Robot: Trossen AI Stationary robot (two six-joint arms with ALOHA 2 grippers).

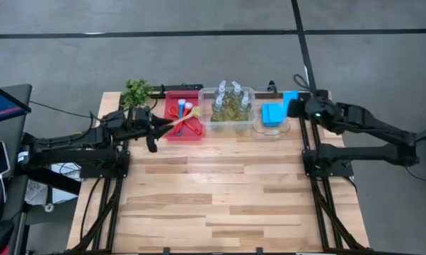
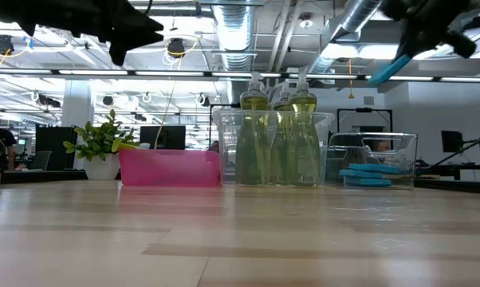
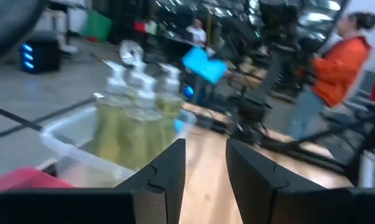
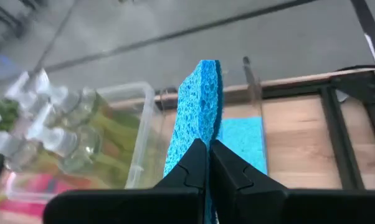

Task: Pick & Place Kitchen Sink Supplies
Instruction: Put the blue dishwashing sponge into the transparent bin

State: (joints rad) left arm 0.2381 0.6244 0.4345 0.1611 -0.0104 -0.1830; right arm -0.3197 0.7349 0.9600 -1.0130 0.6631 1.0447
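Observation:
My right gripper (image 1: pixel 298 106) is shut on a blue sponge (image 4: pixel 200 106), held in the air over the clear bin (image 1: pixel 272 127) at the far right. More blue sponges (image 2: pixel 367 175) lie stacked in that bin. Several clear bottles of yellow-green liquid (image 1: pixel 231 105) stand upright in the middle clear bin. Red, blue and yellow brushes (image 1: pixel 185 113) lie in the red tray (image 1: pixel 172 133). My left gripper (image 3: pixel 206 168) is open with nothing between its fingers, level, just left of the tray's near corner. My right gripper pinches the sponge's two flat faces (image 4: pixel 197 134) between its two fingers, at the sponge's end nearest the wrist. The fingers slant down from the table's right side and lie along the sponge. The sponge stands on edge past the fingertips, lifted clear above the bin.
A small green plant (image 1: pixel 136 92) in a white pot stands at the far left corner, behind my left arm. The three containers line the far edge. Bare wooden tabletop (image 1: pixel 220 191) fills the middle and near side. A person in orange (image 3: pixel 337 68) stands beyond the table.

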